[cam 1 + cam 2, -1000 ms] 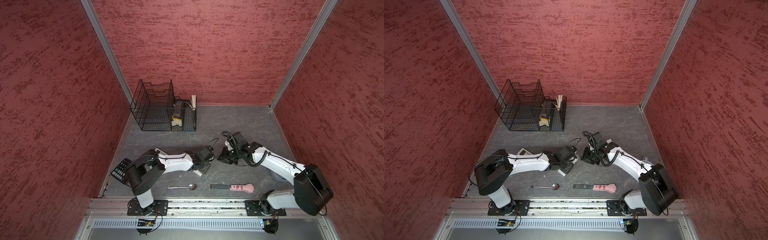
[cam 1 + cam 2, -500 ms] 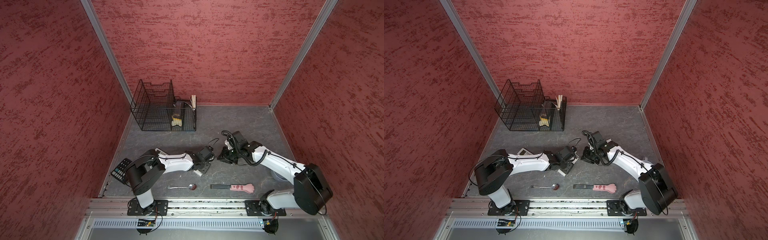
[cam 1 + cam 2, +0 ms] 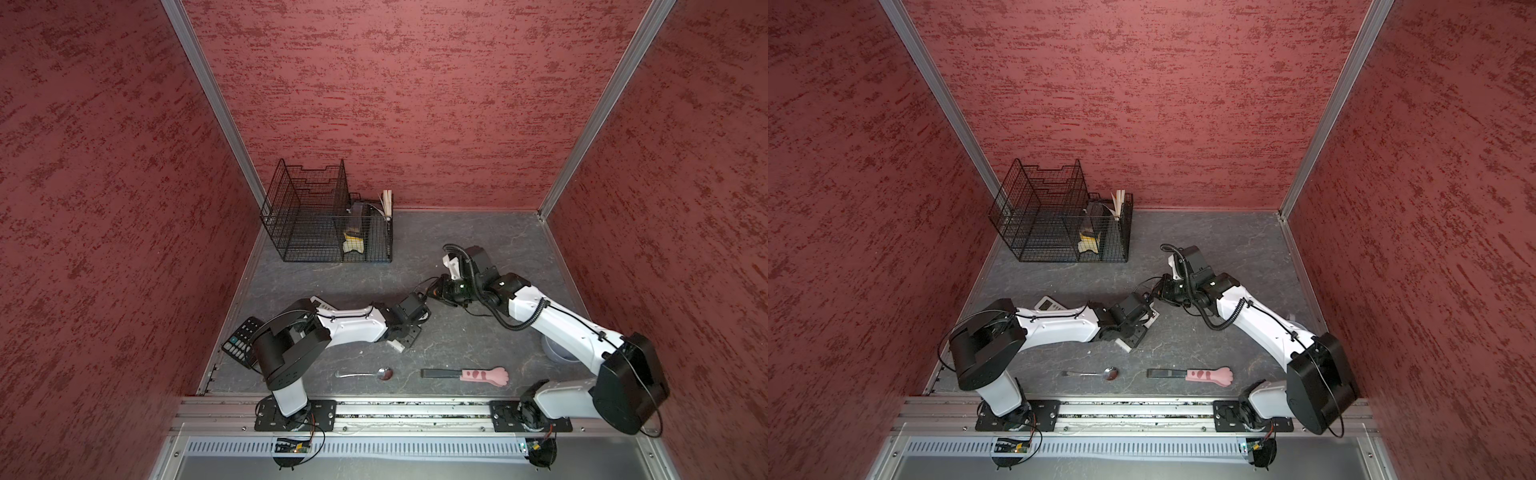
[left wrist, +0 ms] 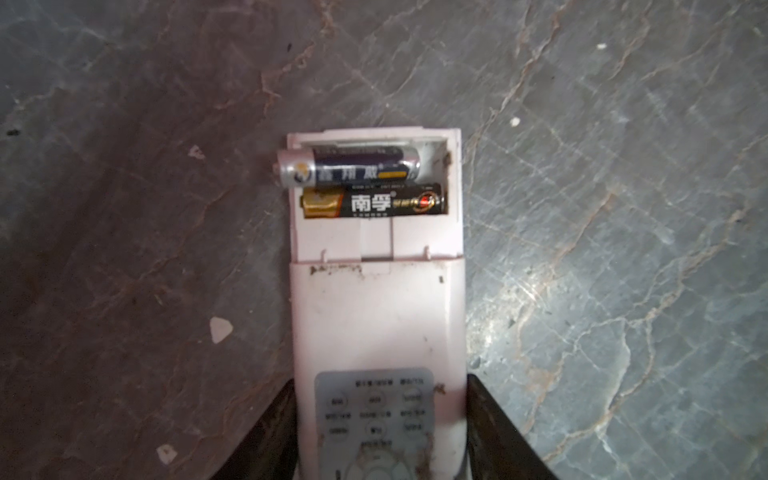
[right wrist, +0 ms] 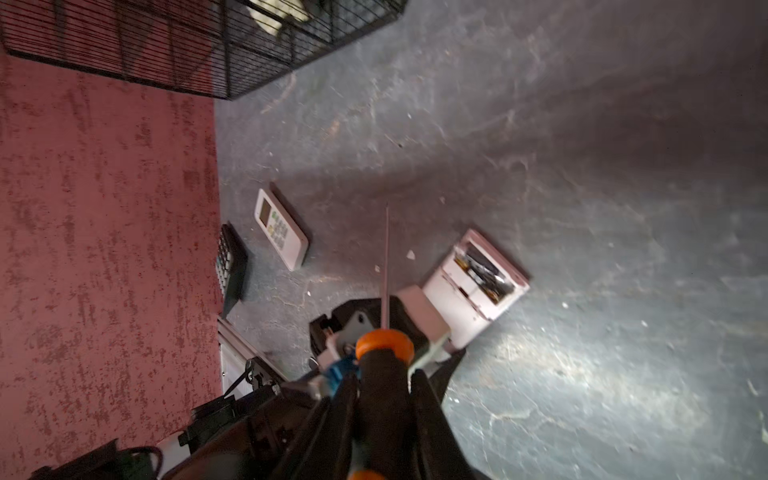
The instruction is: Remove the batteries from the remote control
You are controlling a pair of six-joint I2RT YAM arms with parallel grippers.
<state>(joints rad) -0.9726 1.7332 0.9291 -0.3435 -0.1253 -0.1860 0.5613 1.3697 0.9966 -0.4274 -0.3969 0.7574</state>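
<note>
At the far left I see a black calculator (image 3: 242, 341) against the wall, with a spare white remote (image 5: 281, 227) just beside it; next comes my left gripper (image 4: 380, 432), its jaws clamped on the two long edges of the remote control (image 4: 376, 316), which lies flat on the grey table (image 4: 602, 208) with its compartment uncovered; the batteries (image 5: 482, 270) sit side by side in that compartment, at the end away from the jaws; the blue battery (image 4: 353, 169) is tilted, one silver end poking out over the casing's side, while the black battery (image 4: 374, 203) lies seated in its slot; nearer the rail, a spoon (image 3: 365, 373) and a pink paw-shaped tool (image 3: 484, 376) lie apart from everything else; to the right, my right gripper (image 5: 380, 419) is closed around the black-and-orange handle of a screwdriver (image 5: 384, 365), whose thin shaft runs beside the remote control without touching it; a pale bowl (image 3: 552, 353) peeks out from under the right arm.
</note>
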